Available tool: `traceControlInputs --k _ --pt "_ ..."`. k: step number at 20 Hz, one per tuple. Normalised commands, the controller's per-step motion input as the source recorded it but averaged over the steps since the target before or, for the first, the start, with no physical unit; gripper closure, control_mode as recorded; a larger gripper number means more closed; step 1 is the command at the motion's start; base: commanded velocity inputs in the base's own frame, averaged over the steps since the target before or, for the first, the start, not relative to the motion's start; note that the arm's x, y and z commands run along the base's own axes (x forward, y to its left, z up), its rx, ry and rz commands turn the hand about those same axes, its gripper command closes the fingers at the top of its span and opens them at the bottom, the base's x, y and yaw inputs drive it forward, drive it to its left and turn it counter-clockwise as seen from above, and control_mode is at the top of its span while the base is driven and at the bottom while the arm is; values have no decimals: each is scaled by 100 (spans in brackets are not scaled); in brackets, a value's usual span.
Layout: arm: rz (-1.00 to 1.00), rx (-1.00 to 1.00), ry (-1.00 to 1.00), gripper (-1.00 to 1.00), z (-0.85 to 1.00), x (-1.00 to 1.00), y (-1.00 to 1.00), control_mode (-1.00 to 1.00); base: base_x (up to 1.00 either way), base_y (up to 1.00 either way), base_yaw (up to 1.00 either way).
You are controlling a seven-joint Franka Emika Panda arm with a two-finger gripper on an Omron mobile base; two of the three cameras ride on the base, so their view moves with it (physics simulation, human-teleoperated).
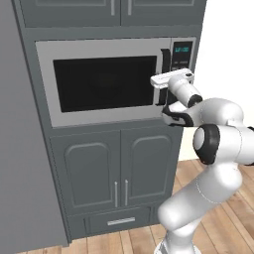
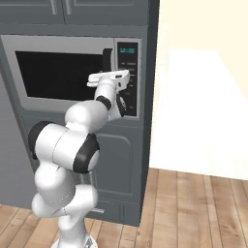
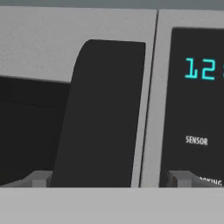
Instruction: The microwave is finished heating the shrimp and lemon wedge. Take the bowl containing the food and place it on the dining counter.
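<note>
None of task done yet: microwave door shut, bowl presumably inside, unseen thru dark glass. Pincer open wide, tips astride black handle, gripping nothing. Left: pull door, lift bowl, carry to dining counter.

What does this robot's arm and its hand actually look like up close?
The arm is glossy white, built from rounded tube-like segments with black bands at the joints. Its gripper is a flat white block ending in two small grey finger tips. No cables show.
</note>
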Motion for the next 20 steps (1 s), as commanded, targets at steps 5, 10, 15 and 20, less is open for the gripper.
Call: traceControlInputs --k 5,10,15,20 --pt "0 0 2 100 0 46 12 -100 0 0 0" --pt "0 0 0 100 0 2 0 -100 0 0 0" --pt "0 0 0 100 3 -18 0 -100 0 0 0" --pt "-1 2 -3 100 40 -90 3 -100 0 0 0"
